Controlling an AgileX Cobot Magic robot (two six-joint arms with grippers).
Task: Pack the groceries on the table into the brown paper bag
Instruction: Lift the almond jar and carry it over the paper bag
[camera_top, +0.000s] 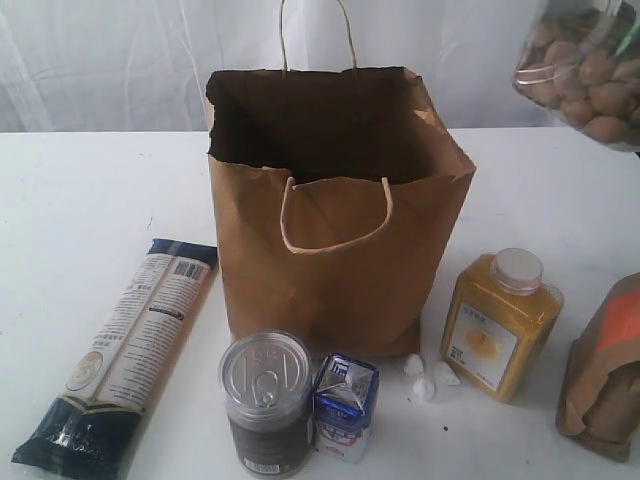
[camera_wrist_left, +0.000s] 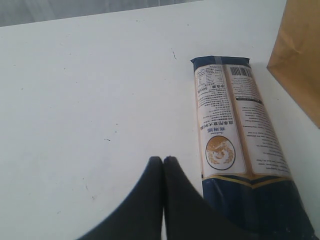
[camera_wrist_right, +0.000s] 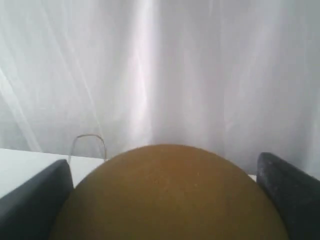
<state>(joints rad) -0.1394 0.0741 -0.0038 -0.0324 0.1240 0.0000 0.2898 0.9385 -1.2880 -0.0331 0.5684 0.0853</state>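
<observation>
Up front we see silver-topped can (camera_top: 265, 400) and blue-white carton (camera_top: 346, 407) on the surface (camera_top: 80, 200), navy-cream packet (camera_top: 125, 350) left, yellow-grain bottle (camera_top: 498, 325) and brown pouch (camera_top: 605, 380) right, brown paper bag (camera_top: 330, 270) behind. Left end effector (camera_wrist_left: 163, 161) closed, empty, beside packet; right end effector (camera_wrist_right: 162, 195) wide, holding gold-lidded jar (camera_top: 585, 75) aloft.

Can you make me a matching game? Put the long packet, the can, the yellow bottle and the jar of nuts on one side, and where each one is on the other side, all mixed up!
Things:
1. long navy-cream packet
2. silver-topped can
3. yellow-grain bottle
4. gold-lidded clear jar

Places, as the exterior view shows them:
A. up in the air
B. standing to the right of the brown paper bag
C. lying flat to the left of the bag
D. standing in front of the bag, beside the small blue-white carton

Pairs: 1-C, 2-D, 3-B, 4-A.
</observation>
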